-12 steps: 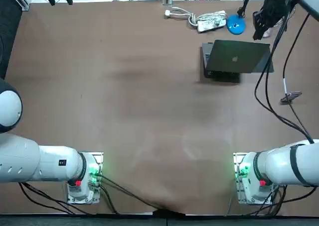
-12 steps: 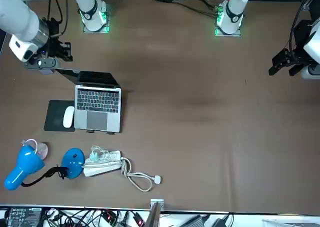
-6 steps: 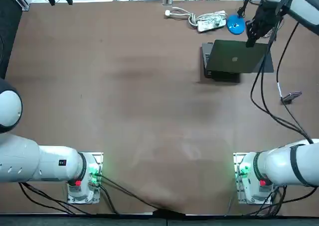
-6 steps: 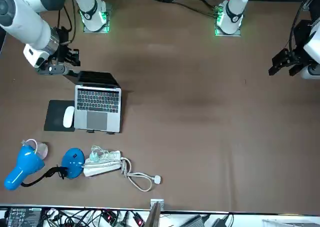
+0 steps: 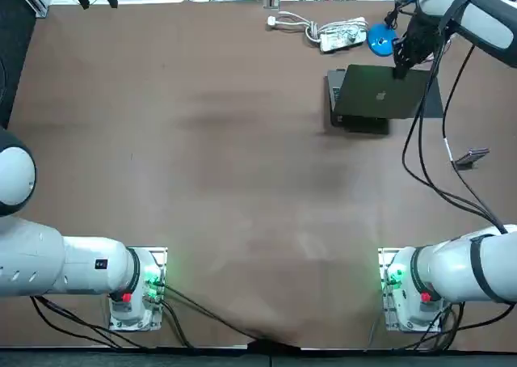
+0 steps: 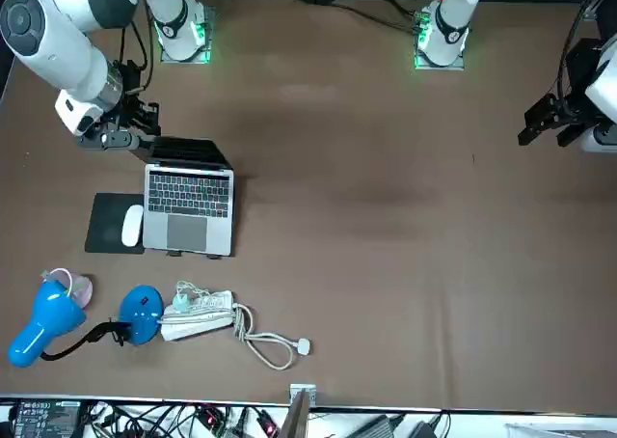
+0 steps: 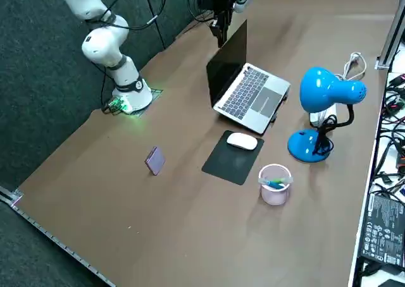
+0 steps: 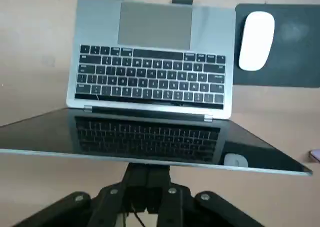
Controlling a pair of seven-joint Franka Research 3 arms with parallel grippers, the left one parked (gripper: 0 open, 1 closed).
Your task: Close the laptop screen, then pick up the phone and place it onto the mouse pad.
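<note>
The laptop point(image 5: 380, 94) stands open on the brown table point(image 5: 202, 141), its screen raised steeply over the keyboard and its dark lid facing the robot. The lid bears a pale apple mark at its centre. In the right wrist view the silver keyboard deck point(image 8: 152, 72) and trackpad are plain to see, but the key legends are too small to read.

The right gripper point(image 8: 147, 176) sits just behind the top edge of the laptop's screen, near the middle of that edge. Its two black fingers are pressed together and grasp nothing. In the right side view it hangs at about the middle of the top edge. Whether it touches the edge cannot be told.

Just beside the laptop, on the robot's right, lies the dark mouse pad point(image 6: 104, 228). A white mouse point(image 6: 131, 226) rests on it, towards the laptop's side.

The phone point(image 7: 154, 160), a small lilac slab, is well apart from the laptop. It lies nearer the robot than the mouse pad and further to the robot's right point(image 5: 471, 156).

Beyond the laptop, away from the robot, a blue desk lamp point(image 7: 323, 97) stands with its head tipped over. A clear cup point(image 7: 274, 184) holding a blue-green item is beside its base. A white power strip point(image 6: 198, 314) with a coiled cable lies beyond the laptop too, to the lamp's left as the robot sees it.
</note>
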